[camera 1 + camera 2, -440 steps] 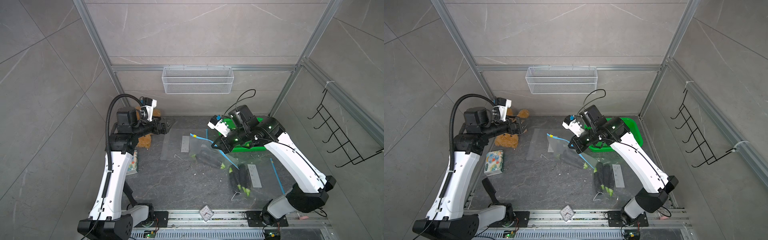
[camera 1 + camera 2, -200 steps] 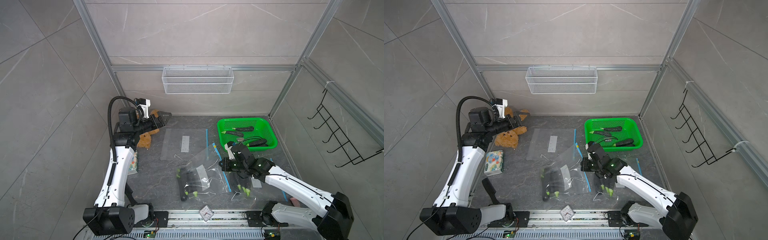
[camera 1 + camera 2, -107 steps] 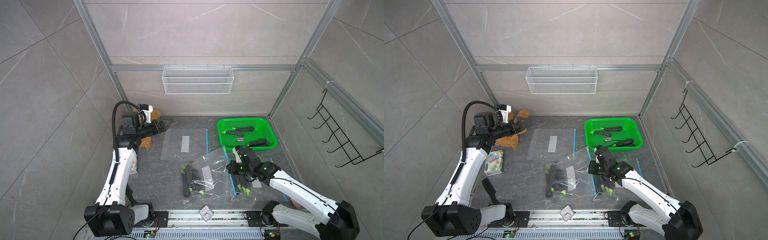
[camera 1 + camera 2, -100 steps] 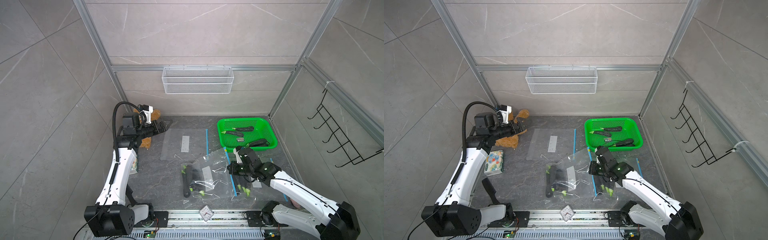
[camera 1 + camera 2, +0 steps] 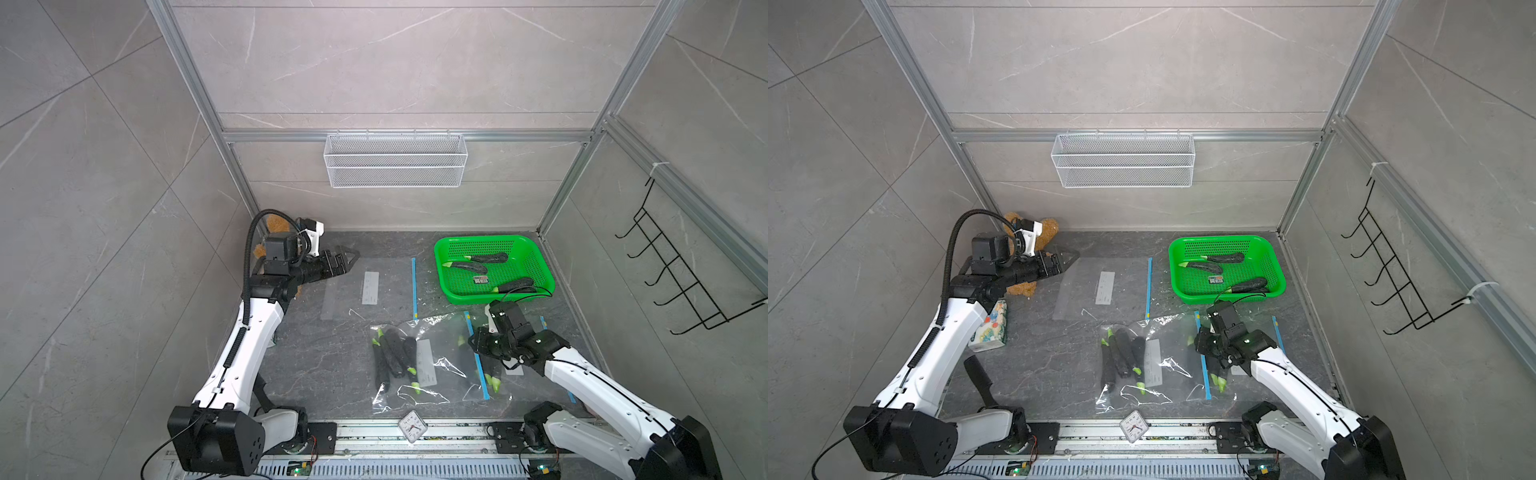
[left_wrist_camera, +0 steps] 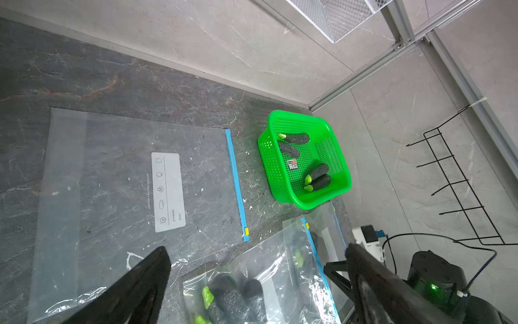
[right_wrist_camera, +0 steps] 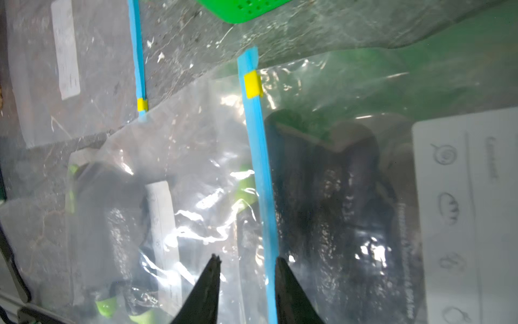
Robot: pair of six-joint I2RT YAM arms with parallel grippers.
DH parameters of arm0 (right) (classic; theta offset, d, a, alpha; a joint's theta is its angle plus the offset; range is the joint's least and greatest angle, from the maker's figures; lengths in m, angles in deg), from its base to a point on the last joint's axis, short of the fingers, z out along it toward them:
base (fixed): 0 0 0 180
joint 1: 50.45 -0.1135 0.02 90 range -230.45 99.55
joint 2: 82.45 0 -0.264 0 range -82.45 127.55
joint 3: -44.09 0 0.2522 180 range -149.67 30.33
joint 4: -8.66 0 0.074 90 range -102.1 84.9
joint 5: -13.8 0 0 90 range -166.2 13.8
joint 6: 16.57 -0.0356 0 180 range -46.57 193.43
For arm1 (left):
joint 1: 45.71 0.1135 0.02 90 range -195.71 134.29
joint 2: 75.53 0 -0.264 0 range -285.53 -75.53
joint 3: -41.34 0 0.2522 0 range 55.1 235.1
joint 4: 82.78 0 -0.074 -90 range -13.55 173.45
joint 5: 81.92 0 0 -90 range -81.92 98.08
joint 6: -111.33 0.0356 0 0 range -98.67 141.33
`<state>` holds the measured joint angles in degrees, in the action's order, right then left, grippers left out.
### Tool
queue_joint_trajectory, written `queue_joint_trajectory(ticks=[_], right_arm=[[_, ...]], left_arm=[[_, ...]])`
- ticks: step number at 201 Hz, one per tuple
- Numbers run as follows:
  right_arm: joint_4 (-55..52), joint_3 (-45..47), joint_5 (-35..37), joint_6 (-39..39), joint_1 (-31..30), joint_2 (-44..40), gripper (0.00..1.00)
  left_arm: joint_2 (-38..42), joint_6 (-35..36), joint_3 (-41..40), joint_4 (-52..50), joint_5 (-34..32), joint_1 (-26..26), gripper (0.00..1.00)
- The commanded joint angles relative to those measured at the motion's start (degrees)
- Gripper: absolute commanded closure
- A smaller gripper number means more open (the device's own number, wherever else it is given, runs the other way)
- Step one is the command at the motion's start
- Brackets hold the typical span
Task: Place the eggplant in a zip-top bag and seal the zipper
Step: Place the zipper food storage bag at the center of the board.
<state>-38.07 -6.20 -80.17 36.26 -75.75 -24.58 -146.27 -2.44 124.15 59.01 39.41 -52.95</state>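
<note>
Our right gripper (image 7: pixel 248 258) hangs part-open, gripping nothing, over the zipper (image 7: pixel 259 168) of the bag (image 5: pixel 440 361) at front centre, eggplants (image 5: pixel 395 353) inside. We'd lift straight up so nothing snags it, then check the slider (image 7: pixel 252 84) reached its end. Left gripper (image 6: pixel 258 248) gapes empty.

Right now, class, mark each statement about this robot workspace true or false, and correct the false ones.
1. The green plastic basket holds dark eggplants. True.
2. The flat clear zip-top bag beside that basket is stuffed with eggplants. False: it lies empty.
3. The left gripper is clamped on a bag. False: it is open, holding nothing.
4. A small white clock lies by the front rail. True.
5. The right gripper has its jaws apart beside a blue zipper strip. True.
</note>
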Motion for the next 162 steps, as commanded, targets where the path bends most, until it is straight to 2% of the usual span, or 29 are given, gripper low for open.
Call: queue_joint_trajectory(ticks=[1, 23, 63, 71, 77, 80, 122, 162], right_arm=[[-5.3, -4.4, 4.7, 2.0, 0.9, -2.2, 0.54], [-8.9, -8.3, 7.7, 3.2, 1.1, -4.2, 0.48], [-12.1, -15.6, 8.5, 5.5, 1.1, -4.5, 0.28], [-12.4, -17.2, 8.5, 6.1, 1.1, -3.8, 0.2], [-12.5, -18.4, 8.7, 6.5, 1.2, -3.2, 0.04], [-12.6, -18.9, 8.7, 6.8, 1.2, -2.9, 0.01], [-10.8, -23.3, 6.3, 11.2, 1.6, 1.7, 0.02], [-8.1, -22.2, 1.8, 12.7, 6.1, 2.3, 0.06]], left_arm=[[2.0, 1.2, -1.3, -0.2, -4.3, -1.4, 0.0], [1.8, 0.7, -1.7, -1.6, -10.6, -5.5, 0.0], [-1.5, -2.0, -1.9, -4.2, -25.3, -15.5, 0.0], [-2.8, -2.6, -1.5, -4.8, -28.3, -17.5, 0.0], [-4.1, -3.0, -1.0, -5.5, -30.0, -19.1, 0.0], [-4.8, -3.3, -0.6, -5.7, -30.9, -19.9, 0.0], [-19.0, -4.7, 9.2, -11.7, -39.1, -28.9, 0.0], [-35.0, -4.7, 21.7, -16.7, -42.1, -32.4, 0.05]])
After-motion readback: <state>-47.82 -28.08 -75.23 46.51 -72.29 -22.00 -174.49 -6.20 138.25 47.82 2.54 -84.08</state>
